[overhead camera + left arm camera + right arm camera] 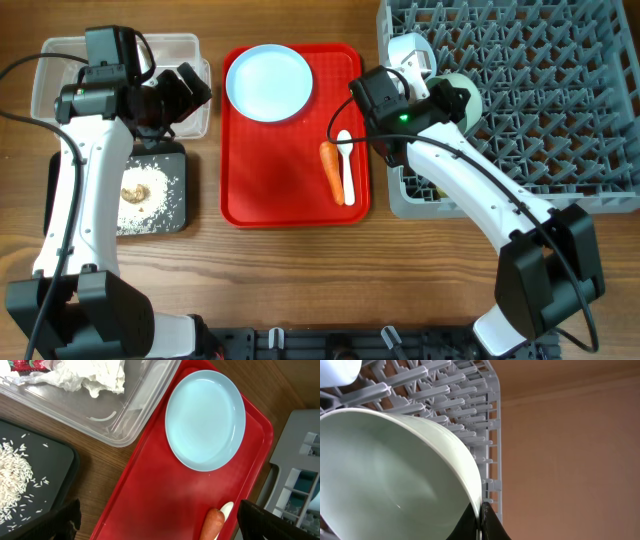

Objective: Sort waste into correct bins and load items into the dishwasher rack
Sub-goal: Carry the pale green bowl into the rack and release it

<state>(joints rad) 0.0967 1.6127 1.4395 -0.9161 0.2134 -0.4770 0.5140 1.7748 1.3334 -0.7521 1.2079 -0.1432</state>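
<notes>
My right gripper (442,96) is shut on the rim of a pale blue-green bowl (466,98) and holds it tilted over the left edge of the grey dishwasher rack (540,90). The right wrist view shows the jaws (480,521) pinching the bowl (385,475) above the rack pegs (470,400). My left gripper (190,88) is open and empty (160,530) over the gap between clear tub (50,90) and red tray (270,195). The pale blue plate (268,82), carrot (331,170) and white spoon (346,165) lie on the red tray. The yellow cup is out of view.
The clear tub (125,415) holds the tissue (90,375) and wrapper (27,364). The black tray (180,215) holds rice (155,195) and a brownish lump (135,190). A pale rounded item (335,370) sits in the rack beside the held bowl.
</notes>
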